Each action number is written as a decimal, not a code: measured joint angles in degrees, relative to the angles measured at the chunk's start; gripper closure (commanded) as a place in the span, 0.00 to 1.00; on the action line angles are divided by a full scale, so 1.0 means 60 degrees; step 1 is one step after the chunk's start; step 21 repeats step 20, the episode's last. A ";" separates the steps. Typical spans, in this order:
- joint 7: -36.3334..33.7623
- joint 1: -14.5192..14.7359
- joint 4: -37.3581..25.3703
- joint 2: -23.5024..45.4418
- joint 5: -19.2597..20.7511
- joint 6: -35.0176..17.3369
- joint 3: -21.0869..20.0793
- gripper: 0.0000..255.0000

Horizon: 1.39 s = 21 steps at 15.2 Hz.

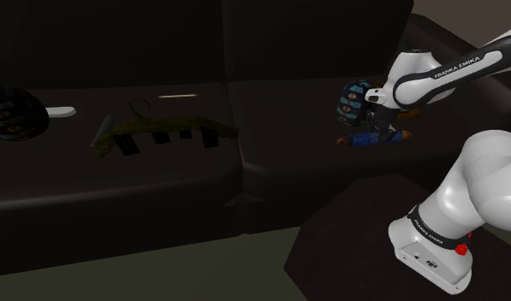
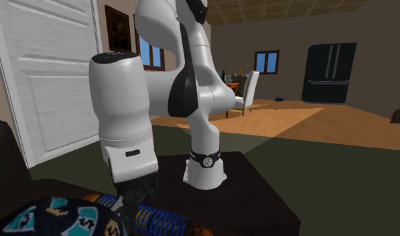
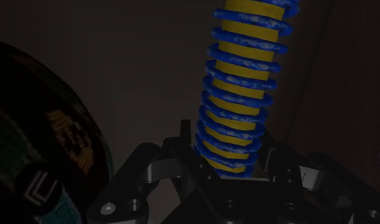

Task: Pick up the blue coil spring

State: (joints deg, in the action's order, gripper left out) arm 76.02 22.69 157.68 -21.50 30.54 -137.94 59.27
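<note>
Clasping the blue coil spring (image 3: 242,83) across its coils, the hand (image 3: 230,143) sits part-closed on it; probably best lifted straight up, slowly, clear of the patterned ball (image 3: 42,146) alongside.

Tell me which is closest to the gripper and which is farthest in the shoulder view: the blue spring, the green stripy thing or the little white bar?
1. blue spring, right at the gripper.
2. green stripy thing, well off to the view's left.
3. little white bar, farther left again.
</note>
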 measured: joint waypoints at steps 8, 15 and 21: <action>-0.0190 -0.0444 -0.0128 -0.0822 0.0159 0.0967 -0.0608 1.00; -0.0342 -0.0879 -0.0438 -0.1843 0.0138 0.2320 -0.1422 1.00; -0.0358 -0.1016 -0.0726 -0.2310 0.0014 0.3086 -0.1831 1.00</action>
